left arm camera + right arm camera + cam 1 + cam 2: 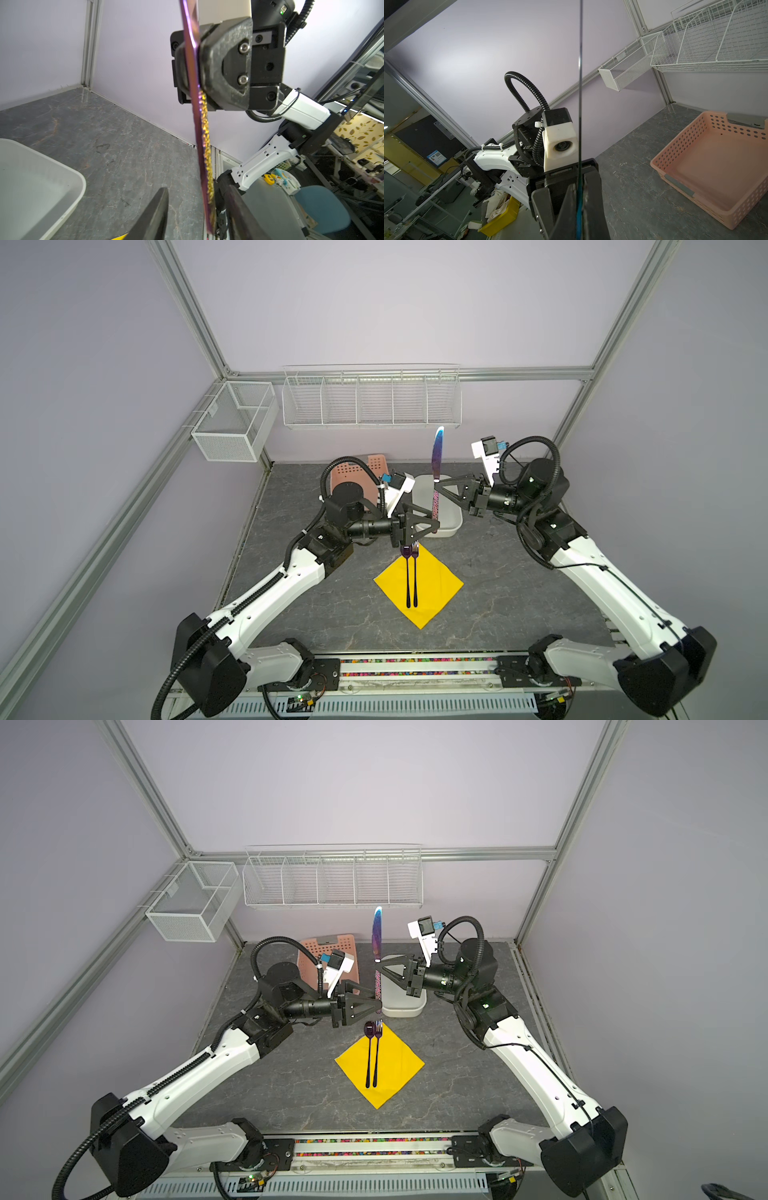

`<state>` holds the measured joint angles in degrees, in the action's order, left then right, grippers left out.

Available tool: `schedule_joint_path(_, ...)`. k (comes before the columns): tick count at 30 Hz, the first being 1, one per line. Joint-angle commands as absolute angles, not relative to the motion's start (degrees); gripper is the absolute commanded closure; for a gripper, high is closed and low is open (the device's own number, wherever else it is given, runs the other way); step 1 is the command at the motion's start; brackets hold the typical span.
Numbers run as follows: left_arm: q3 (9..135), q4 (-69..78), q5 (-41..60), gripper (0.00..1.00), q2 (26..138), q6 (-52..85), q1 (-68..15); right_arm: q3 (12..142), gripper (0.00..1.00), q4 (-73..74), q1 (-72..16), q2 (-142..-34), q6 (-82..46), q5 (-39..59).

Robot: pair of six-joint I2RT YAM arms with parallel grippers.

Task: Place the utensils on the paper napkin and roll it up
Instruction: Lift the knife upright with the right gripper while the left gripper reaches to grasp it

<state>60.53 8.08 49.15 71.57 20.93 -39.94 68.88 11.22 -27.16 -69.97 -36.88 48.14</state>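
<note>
The knife (437, 448) stands upright in the air over the white tub, its purple-blue blade up; my right gripper (436, 491) is shut on it just below the blade. My left gripper (434, 526) is open, its jaws on either side of the knife's lower handle (204, 135), a gap on one side. In the right wrist view the knife (580, 83) shows edge-on between the shut fingers (591, 199). The spoon (369, 1029) and fork (378, 1029) lie side by side on the yellow paper napkin (395, 1065), heads toward the tub.
A white tub (403, 1009) sits behind the napkin, under both grippers. A pink perforated basket (316, 946) lies at the back left. White wire baskets (332, 882) hang on the back wall and a mesh one (187, 907) on the left frame.
</note>
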Motion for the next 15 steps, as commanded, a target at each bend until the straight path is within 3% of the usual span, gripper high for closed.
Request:
schedule_joint_path(1,61.7,11.0,51.4,0.61,71.2,20.5,-40.4,69.3,0.93,16.2,-27.6,-68.9,-39.8,50.0)
schedule_joint_path(12,61.4,12.3,52.8,0.83,71.0,20.7,-40.9,69.2,0.93,15.1,-27.9,-68.3,-39.2,50.4)
schedule_joint_path(15,61.2,12.0,52.4,0.97,71.0,20.4,-40.9,69.2,0.93,13.8,-28.0,-68.0,-38.5,50.2)
